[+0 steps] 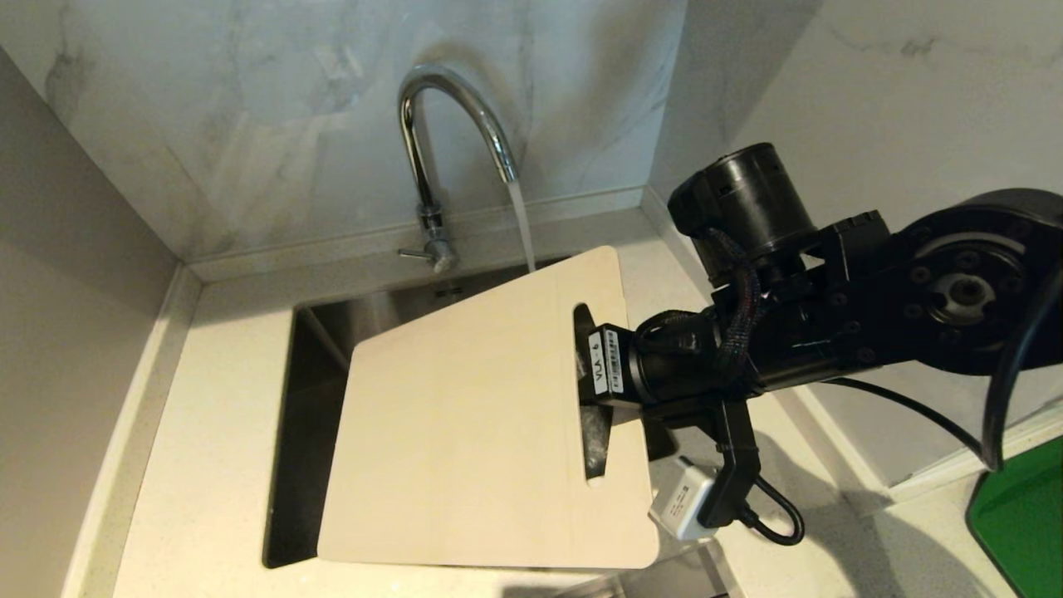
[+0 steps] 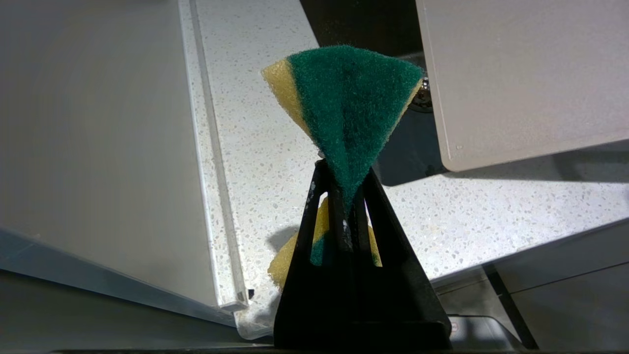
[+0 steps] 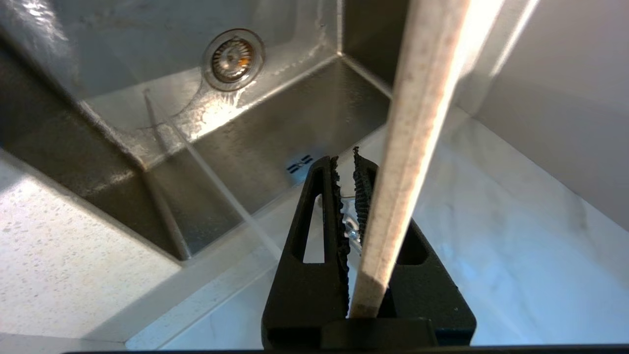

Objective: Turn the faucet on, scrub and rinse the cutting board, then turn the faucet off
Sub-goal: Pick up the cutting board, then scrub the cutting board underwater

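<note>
Right arm's fingers (image 3: 350, 162) clamping cutting board (image 1: 490, 415) over sink (image 1: 315, 349), left fingers (image 2: 344, 196) pinching sponge (image 2: 344, 103)

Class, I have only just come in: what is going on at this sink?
Water is running from the faucet behind the cutting board. The right gripper holds the board by the strip beside its handle slot, tilted over the sink, fingers shut on it. The left gripper is shut on a green and yellow sponge above the counter, apart from the board.
</note>
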Robot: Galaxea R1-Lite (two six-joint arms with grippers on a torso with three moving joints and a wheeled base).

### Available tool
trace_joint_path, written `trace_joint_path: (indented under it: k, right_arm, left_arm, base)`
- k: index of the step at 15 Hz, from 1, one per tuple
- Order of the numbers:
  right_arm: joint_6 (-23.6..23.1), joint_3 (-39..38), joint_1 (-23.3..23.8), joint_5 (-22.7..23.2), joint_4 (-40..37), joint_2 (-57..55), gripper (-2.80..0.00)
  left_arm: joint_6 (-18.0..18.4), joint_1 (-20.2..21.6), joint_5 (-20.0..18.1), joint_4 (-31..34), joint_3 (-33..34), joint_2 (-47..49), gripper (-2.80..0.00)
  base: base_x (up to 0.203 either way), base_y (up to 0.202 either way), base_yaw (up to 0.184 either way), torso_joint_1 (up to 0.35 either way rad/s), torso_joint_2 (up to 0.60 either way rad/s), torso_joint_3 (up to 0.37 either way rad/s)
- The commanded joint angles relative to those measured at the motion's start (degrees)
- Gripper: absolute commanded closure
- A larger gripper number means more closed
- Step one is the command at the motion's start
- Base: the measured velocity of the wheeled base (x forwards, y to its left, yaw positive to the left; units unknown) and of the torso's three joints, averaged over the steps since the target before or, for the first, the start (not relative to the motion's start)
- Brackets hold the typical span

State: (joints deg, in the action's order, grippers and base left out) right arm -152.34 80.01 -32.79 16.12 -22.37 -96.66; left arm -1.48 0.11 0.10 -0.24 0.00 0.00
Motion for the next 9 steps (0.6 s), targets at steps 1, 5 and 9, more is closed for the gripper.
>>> trace_joint_path:
  k: [1,5,9]
  right_arm:
    - [-1.86,1.54,2.68,0.31,-0.13,-2.82,0.0]
    - [-4.18,4.49,6.39,2.83,-0.15,-7.15,0.0]
    - [-5.09,7.77,8.02,3.37,-0.14,-10.06,0.0]
  left_arm:
    - [-0.02,-0.02,-0.01,-0.02,0.18,0.09,0.0]
    - [-0.1,0.07,-0.01,-0.02,0.16,0.09,0.0]
    - [-0.11,-0.02,-0.01,-0.02,0.18,0.09,0.0]
  base:
    - [0.0,0.0,0.0,0.0,0.0,0.0]
    - [0.0,0.0,0.0,0.0,0.0,0.0]
    - [0.0,0.0,0.0,0.0,0.0,0.0]
